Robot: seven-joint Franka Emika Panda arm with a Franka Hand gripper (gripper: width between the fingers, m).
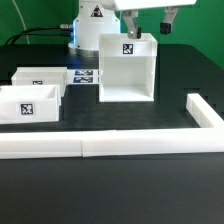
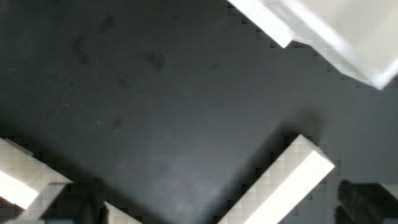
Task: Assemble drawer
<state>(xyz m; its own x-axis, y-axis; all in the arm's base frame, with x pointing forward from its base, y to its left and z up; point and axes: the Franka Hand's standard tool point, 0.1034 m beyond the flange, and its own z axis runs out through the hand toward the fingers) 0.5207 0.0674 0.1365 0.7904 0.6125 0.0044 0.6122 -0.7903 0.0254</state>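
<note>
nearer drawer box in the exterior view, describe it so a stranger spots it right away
Start at the tall open-fronted cabinet shell mid-table, then look to the exterior view's left, where two low open-topped boxes sit. It is the nearer drawer box, partly cut by the picture's edge, closer to the long white rail than its twin.

- Table (image 1: 110, 190): plain black.
- Drawer cabinet (image 1: 127, 78): white all over, with one black-and-white square tag (image 1: 128, 48) on its upper wall.
- Nearer drawer box (image 1: 45, 100): white, with a black-and-white tag on its front face.
- Farther drawer box (image 1: 40, 76): white.
- Marker board (image 1: 85, 76): white, with dark-blue-patterned tags.
- Corner rail (image 1: 110, 145): plain white.
- Robot arm (image 1: 92, 28): white, with blue light at one side.
- Backdrop (image 1: 30, 15): green.
</note>
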